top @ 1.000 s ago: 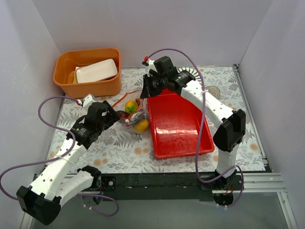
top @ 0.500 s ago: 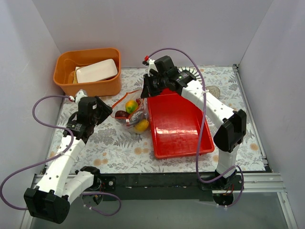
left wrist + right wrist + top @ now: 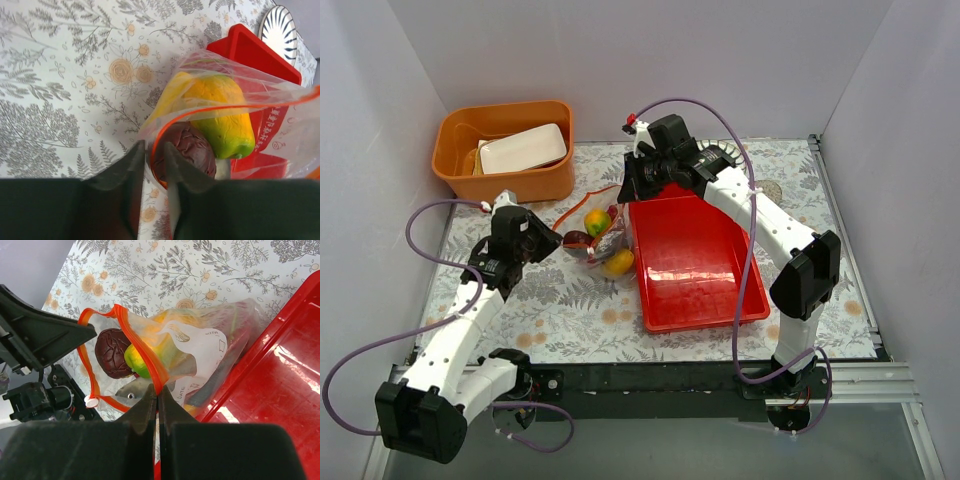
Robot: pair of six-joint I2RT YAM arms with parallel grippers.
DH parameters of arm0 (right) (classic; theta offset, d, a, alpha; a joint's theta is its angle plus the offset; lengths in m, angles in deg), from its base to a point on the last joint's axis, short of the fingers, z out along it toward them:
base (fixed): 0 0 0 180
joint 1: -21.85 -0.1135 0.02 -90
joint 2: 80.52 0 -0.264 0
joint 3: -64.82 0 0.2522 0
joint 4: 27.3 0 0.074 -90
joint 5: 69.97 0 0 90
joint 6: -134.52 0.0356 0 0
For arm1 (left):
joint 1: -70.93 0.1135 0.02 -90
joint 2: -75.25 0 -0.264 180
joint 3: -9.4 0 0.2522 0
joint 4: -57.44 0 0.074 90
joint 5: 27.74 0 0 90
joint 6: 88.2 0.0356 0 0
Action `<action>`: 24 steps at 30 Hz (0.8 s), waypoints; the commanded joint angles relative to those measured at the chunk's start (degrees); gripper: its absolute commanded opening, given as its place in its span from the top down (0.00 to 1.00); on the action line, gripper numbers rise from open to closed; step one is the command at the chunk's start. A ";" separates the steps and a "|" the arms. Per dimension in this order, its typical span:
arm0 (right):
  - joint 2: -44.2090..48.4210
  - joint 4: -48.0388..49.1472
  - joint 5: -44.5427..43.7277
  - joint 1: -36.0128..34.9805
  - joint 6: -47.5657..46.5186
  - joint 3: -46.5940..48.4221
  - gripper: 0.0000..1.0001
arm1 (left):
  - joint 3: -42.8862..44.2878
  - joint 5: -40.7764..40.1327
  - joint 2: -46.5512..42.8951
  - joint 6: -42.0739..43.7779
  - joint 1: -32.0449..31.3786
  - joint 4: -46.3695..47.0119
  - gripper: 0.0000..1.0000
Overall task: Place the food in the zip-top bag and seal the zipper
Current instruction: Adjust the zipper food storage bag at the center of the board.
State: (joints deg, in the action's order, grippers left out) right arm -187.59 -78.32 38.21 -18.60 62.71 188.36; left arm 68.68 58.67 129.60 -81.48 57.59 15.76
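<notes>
The clear zip-top bag (image 3: 602,238) lies on the floral mat just left of the red tray, its mouth gaping. Food shows through it: a yellow-green mango (image 3: 220,107), a dark plum (image 3: 186,150), a grey fish-like piece (image 3: 136,390) and a yellow piece (image 3: 617,262). My right gripper (image 3: 157,388) is shut on the orange-red zipper (image 3: 136,337) at the mouth's tray side. My left gripper (image 3: 154,145) is at the mouth's opposite end. Its jaws are narrowed round the zipper edge (image 3: 158,137), and a slim gap still shows between them.
A red tray (image 3: 705,280) lies right of the bag. An orange bin (image 3: 450,168) holding a white dish (image 3: 523,148) stands at the back left. A striped plate (image 3: 279,27) sits behind the tray. White walls close in the mat on three sides.
The left arm has swung in to the bag's mouth and its jaws have narrowed round the zipper edge. The right gripper has kept its hold and its place.
</notes>
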 commanded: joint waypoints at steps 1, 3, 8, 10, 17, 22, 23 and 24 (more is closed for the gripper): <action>3.53 1.40 1.16 0.54 -0.36 0.26 0.99 | -0.78 2.45 1.64 0.85 0.25 1.90 0.91; 3.27 1.92 3.00 0.54 0.43 0.09 0.99 | 0.53 3.06 2.08 0.76 0.25 2.26 1.00; 2.04 6.40 9.94 -1.12 3.42 -1.93 0.99 | 6.41 1.58 2.78 1.81 0.60 -0.46 1.00; 0.99 8.42 11.09 -2.70 4.82 -1.67 0.98 | 10.28 0.61 2.87 2.34 0.86 -2.65 1.00; -3.59 11.32 12.94 -6.40 8.25 2.81 0.98 | 25.57 -3.96 4.18 7.08 1.92 -13.46 1.00; -3.50 16.15 11.89 -6.66 10.36 -3.07 0.98 | 22.37 -1.42 3.49 8.67 1.83 -13.76 1.00; -3.33 16.60 11.54 -6.66 10.37 -4.03 0.98 | 21.03 0.50 3.22 8.49 1.83 -12.95 1.00; -3.06 17.04 11.27 -6.66 10.28 -5.18 0.98 | 19.62 1.74 3.13 8.40 1.83 -11.29 1.00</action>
State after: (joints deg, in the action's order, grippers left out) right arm -191.63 -67.24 49.22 -25.86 71.32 186.22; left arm 92.92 56.57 133.21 -74.77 59.25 3.96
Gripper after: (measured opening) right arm 0.030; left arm 0.015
